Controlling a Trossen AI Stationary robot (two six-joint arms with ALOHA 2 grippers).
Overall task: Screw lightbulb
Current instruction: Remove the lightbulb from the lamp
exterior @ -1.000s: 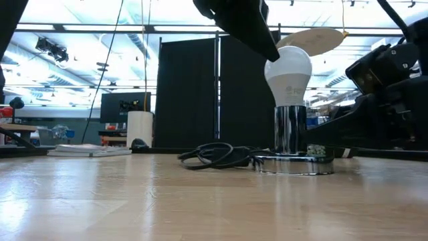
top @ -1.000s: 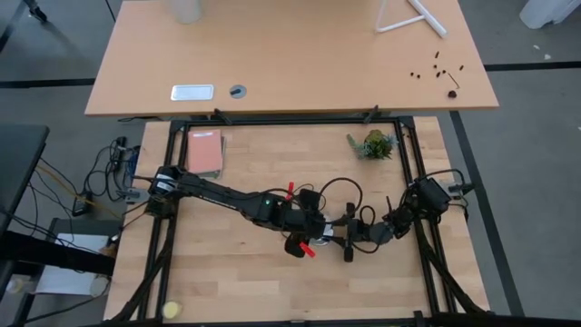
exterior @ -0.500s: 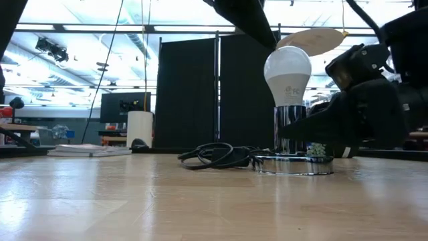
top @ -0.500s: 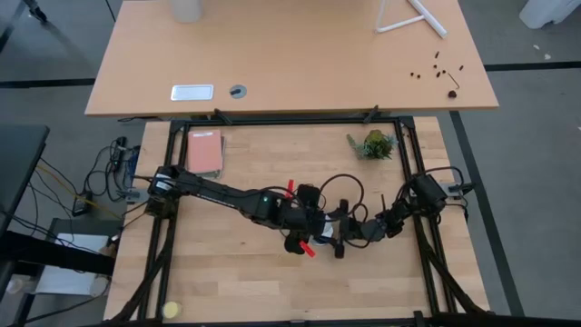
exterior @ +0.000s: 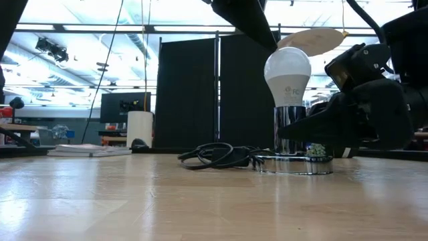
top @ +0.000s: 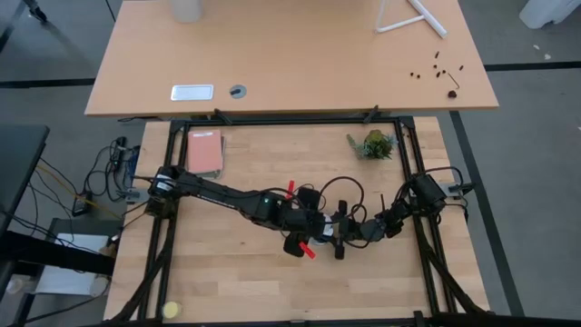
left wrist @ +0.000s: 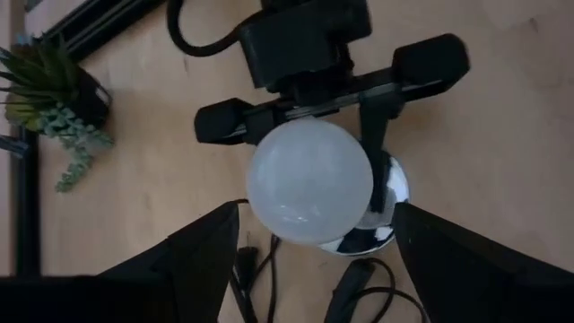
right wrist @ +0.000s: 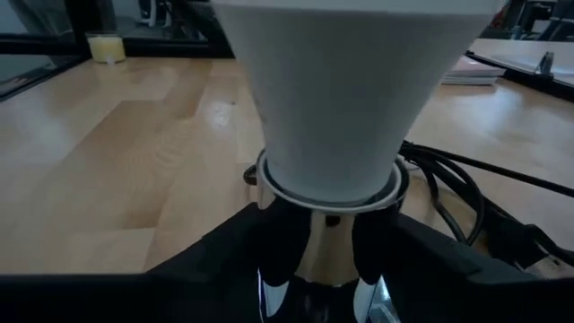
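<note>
The white lightbulb (exterior: pixel 287 70) stands upright with its base in the chrome socket stem (exterior: pixel 289 127), which rises from the round silvery disc (exterior: pixel 294 164) on the table. My left gripper (left wrist: pixel 314 224) hovers open just above the lightbulb (left wrist: pixel 309 184). Its fingers stand on either side of the globe without touching it. My right gripper (right wrist: pixel 323 260) comes in low and level from the table's right side and is closed around the socket stem, below the bulb (right wrist: pixel 350 90). My right gripper pinches the chrome socket stem (right wrist: pixel 327 242) between its two fingers (right wrist: pixel 269 247), just under the bulb's neck. The fingers reach in level from the table's right side. The socket stands upright, with its disc flat on the table.
The socket's black cord (exterior: pixel 214 155) lies coiled on the table left of the disc in the low view. A small potted plant (top: pixel 372 143) and a pink book (top: pixel 206 152) sit near the far edge, and a short yellow cylinder stands at the near left corner.
My right gripper has moved toward the table's left, up to the socket, and its fingers now stand at the chrome stem. The lightbulb and socket have stayed in place.
</note>
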